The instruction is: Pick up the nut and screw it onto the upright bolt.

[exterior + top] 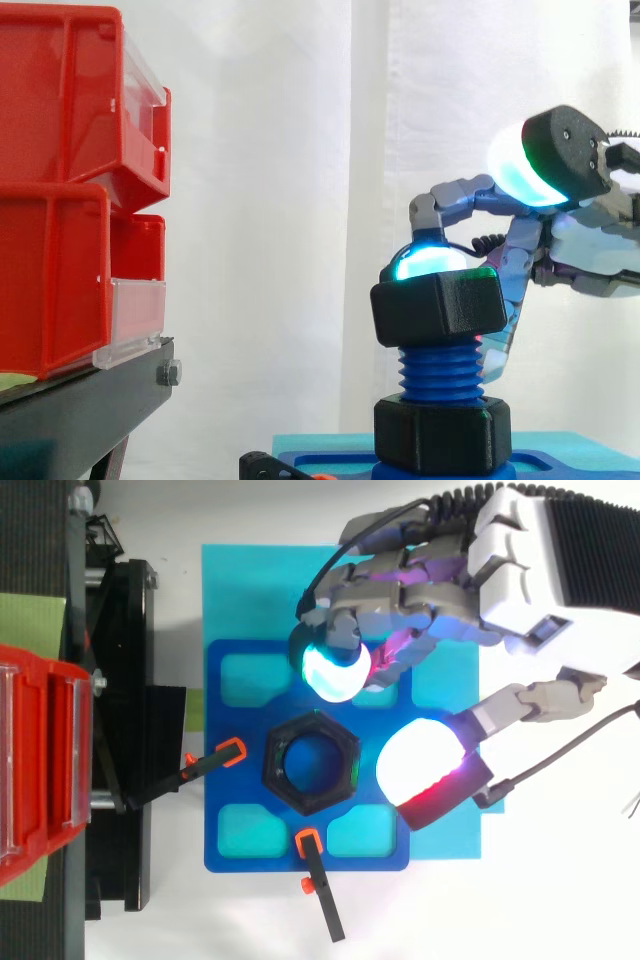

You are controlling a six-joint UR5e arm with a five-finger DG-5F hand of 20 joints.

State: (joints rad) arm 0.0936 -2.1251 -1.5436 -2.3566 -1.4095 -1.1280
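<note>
A black hexagonal nut (pixel 435 305) sits tilted on top of the upright blue threaded bolt (pixel 440 372). From above, the nut (pixel 270 765) is a ring around the bolt's end. My hand (pixel 520 550) reaches in from the right, behind the nut. One bent finger's cyan fingertip (pixel 430 262) rests at the nut's top rear edge. The thumb pad (pixel 535 160) is raised well above and beside the nut, clear of it. Nothing pinches the nut. A second black hexagonal piece (pixel 440 435) sits at the bolt's foot.
The bolt stands on a blue plate (pixel 225 780) with teal pockets, on a cyan mat (pixel 240 580). Two black clamps with orange tips (pixel 230 752) (pixel 308 842) lie at the plate's left and front. Red bins (pixel 70 190) on a black stand (pixel 80 410) are at the left.
</note>
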